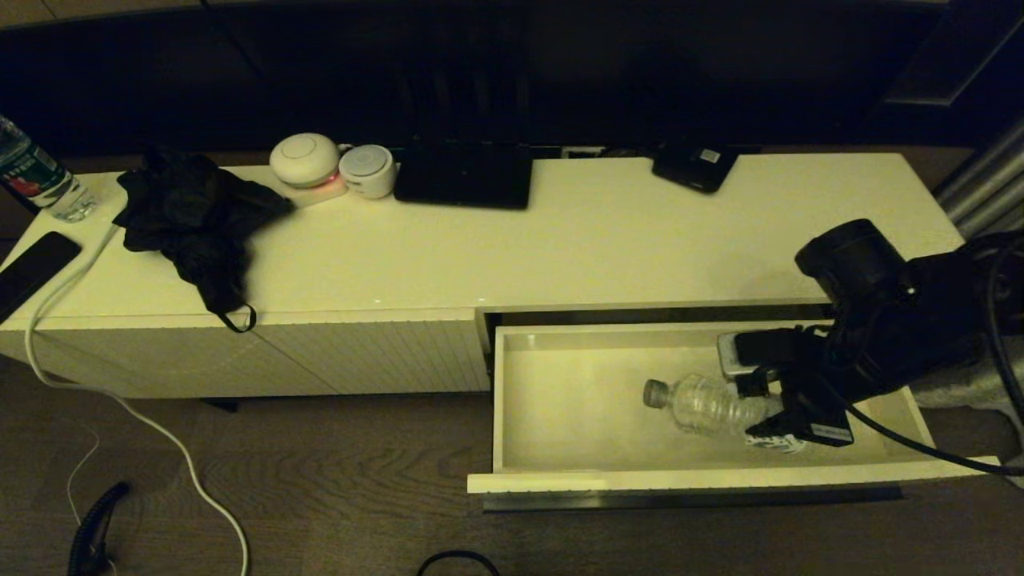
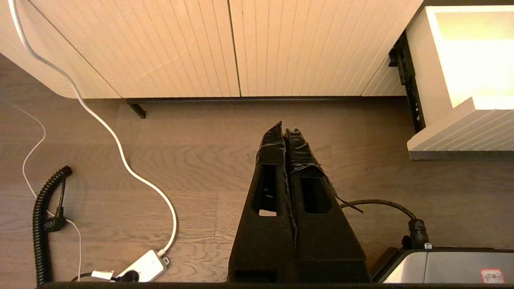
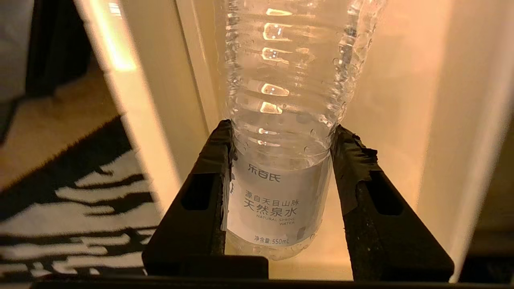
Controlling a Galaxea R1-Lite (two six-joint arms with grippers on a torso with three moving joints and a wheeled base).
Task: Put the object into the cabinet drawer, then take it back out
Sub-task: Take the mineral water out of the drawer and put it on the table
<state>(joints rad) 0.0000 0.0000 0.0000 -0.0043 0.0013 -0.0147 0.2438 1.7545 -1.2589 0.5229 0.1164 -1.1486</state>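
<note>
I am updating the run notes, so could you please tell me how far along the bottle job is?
Done: the drawer stands open. In hand: the right claw grips the water bottle, lying cap-left inside the drawer. Whether it is going in or coming out cannot be told. The left claw is parked, shut, over the floor.

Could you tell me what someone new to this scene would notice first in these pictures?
The eye goes first to the open cabinet drawer, pulled out at the right end of the cabinet, with the right gripper inside it, shut on the clear water bottle, which lies with its cap pointing left. Next comes the crumpled black cloth on the cabinet's left end. The left gripper hangs shut above the wooden floor.
</note>
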